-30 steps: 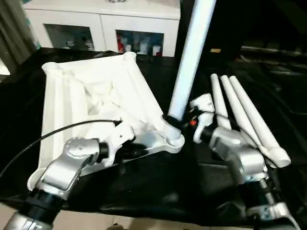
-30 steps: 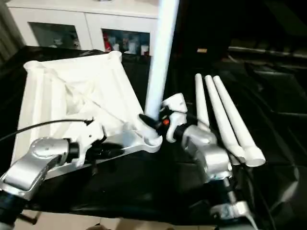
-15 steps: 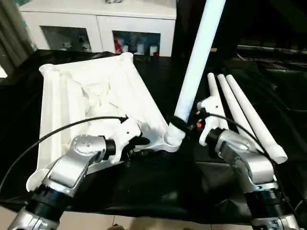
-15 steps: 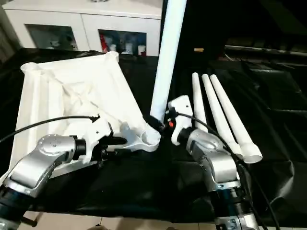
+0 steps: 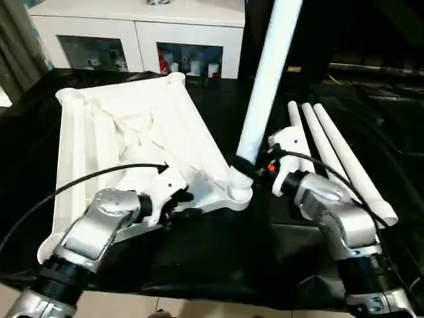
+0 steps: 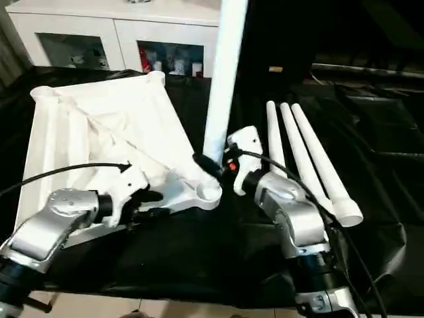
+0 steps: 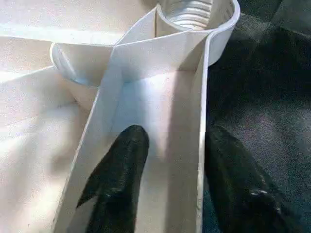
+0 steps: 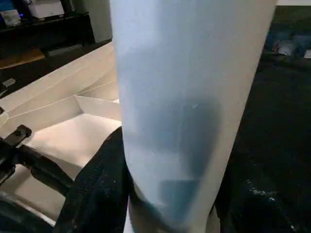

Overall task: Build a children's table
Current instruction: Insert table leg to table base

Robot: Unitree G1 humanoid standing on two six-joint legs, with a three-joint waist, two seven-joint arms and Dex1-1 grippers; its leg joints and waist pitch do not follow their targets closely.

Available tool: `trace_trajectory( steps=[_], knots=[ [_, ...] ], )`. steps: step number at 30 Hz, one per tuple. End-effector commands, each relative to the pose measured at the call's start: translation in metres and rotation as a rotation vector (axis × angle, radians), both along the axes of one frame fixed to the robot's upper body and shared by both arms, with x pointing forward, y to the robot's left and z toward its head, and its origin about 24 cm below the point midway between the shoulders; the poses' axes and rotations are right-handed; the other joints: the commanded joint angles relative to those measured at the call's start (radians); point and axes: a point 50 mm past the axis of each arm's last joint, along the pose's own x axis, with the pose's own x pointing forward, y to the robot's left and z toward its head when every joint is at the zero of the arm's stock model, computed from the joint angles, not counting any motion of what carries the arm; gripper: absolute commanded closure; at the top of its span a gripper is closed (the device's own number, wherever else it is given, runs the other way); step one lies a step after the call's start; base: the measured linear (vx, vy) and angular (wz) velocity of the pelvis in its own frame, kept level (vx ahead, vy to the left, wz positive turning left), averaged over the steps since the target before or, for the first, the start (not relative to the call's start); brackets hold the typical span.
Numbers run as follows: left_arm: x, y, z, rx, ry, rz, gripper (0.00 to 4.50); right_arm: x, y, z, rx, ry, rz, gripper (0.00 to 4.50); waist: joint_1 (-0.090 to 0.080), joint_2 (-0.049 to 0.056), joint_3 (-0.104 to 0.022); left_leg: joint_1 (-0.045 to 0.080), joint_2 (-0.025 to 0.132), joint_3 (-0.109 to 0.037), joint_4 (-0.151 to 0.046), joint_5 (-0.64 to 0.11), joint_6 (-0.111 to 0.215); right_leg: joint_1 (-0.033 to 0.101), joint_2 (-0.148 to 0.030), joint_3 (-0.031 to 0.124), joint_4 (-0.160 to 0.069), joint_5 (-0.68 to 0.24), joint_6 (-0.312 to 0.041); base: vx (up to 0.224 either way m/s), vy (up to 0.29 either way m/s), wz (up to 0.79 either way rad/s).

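Tabletop [image 5: 126, 142] is lying underside-up on the black cloth [image 5: 218, 255]; its near rim wall is sitting between the left gripper [image 7: 170, 179] fingers, which are standing part open, straddling it; one leg [image 5: 265, 86] is being held tilted just above the corner socket [image 5: 237, 193]; right gripper [image 8: 165, 194], reaching in level, is clamping that leg near its base; three legs [image 5: 338, 159] are lying beside.

No text, label, brand, number or sign can be read anywhere in these views. The small items behind the glass doors of the white cabinet [image 5: 142, 40] are too small and blurred to show any lettering.
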Motion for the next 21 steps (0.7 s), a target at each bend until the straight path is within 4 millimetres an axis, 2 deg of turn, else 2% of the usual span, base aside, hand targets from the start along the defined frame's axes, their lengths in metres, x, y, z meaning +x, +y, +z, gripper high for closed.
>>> trace_trajectory(
  steps=[1, 6, 8, 9, 16, 17, 21],
  knots=[
    [-0.0010, 0.0065, -0.0057, 0.015, 0.033, 0.024, 2.79, 0.0034, 0.0029, 0.0050, 0.001, -0.021, 0.007, 2.61, 0.003, 0.002, -0.064, 0.000, 0.057, -0.020, -0.072, -0.099, 0.015, 0.056, -0.085, 0.055, -0.072, -0.110, -0.206, 0.000, 0.000, 0.00],
    [-0.0025, 0.0058, -0.0077, 0.024, 0.060, -0.001, 3.03, 0.0029, 0.0024, 0.0035, 0.002, -0.018, 0.009, 2.61, 0.002, 0.002, -0.065, -0.001, 0.057, -0.020, -0.071, -0.081, 0.019, 0.057, -0.084, 0.054, -0.068, -0.078, -0.210, 0.000, 0.000, 0.00],
    [-0.0034, 0.0062, -0.0081, 0.024, 0.077, -0.007, 3.27, 0.0024, 0.0022, 0.0026, 0.000, -0.017, 0.009, 2.61, 0.001, 0.008, -0.066, 0.000, 0.056, -0.020, -0.070, -0.081, 0.018, 0.056, -0.084, 0.054, -0.067, -0.062, -0.216, 0.000, 0.000, 0.00],
    [-0.0035, 0.0062, -0.0079, 0.027, 0.078, -0.016, 3.31, 0.0022, 0.0014, 0.0019, -0.002, -0.016, 0.006, 2.61, 0.001, 0.007, -0.066, -0.001, 0.056, -0.020, -0.071, -0.081, 0.018, 0.058, -0.084, 0.054, -0.067, -0.059, -0.218, 0.000, 0.000, 0.00],
    [-0.0037, 0.0071, -0.0097, 0.067, 0.095, -0.052, 3.76, 0.0026, -0.0004, 0.0007, -0.005, -0.013, -0.001, 2.61, -0.001, 0.012, -0.066, 0.001, 0.056, -0.022, -0.072, -0.100, 0.006, 0.058, -0.083, 0.054, -0.069, -0.073, -0.218, 0.000, 0.000, 0.00],
    [-0.0033, 0.0068, -0.0101, 0.072, 0.095, -0.055, 3.95, 0.0032, -0.0008, 0.0010, -0.005, -0.013, -0.001, 2.61, -0.002, 0.010, -0.067, 0.001, 0.056, -0.021, -0.071, -0.093, 0.008, 0.059, -0.083, 0.054, -0.067, -0.054, -0.222, 0.000, 0.000, 0.00],
    [0.0011, 0.0043, -0.0085, 0.071, 0.082, -0.048, 4.15, 0.0054, -0.0027, 0.0018, -0.002, -0.011, -0.003, 2.61, 0.000, 0.007, -0.066, 0.002, 0.056, -0.020, -0.071, -0.094, 0.010, 0.059, -0.083, 0.054, -0.068, -0.061, -0.226, 0.000, 0.000, 0.00]
  ],
)
